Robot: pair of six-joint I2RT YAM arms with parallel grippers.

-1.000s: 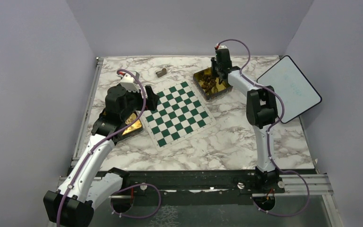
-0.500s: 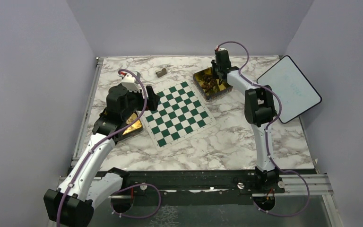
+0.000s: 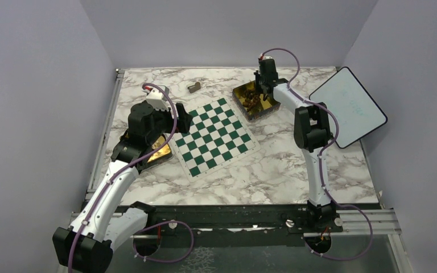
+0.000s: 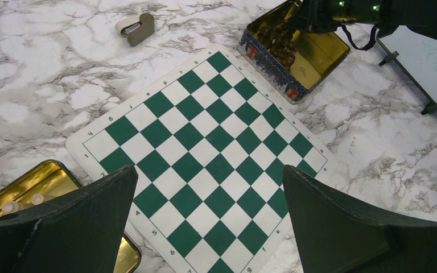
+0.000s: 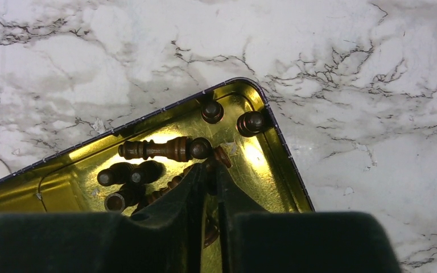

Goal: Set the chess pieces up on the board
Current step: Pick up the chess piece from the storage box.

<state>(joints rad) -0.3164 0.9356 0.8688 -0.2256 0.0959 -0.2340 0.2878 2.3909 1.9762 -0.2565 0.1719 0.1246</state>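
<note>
The green and white board lies bare in the middle of the table, and it also fills the left wrist view. Several dark brown chess pieces lie in a gold tin at the back right. In the right wrist view the pieces lie loose on the tin's floor. My right gripper is down in that tin. Its jaws are still closing among the dark pieces. My left gripper hovers open and empty over the board's left side.
A second gold tin sits left of the board, under the left arm, with pale pieces in it. A grey-tan block lies at the back. A white panel with a black rim leans at the right.
My right gripper has shifted slightly towards the back of the tin. My left arm has barely moved.
</note>
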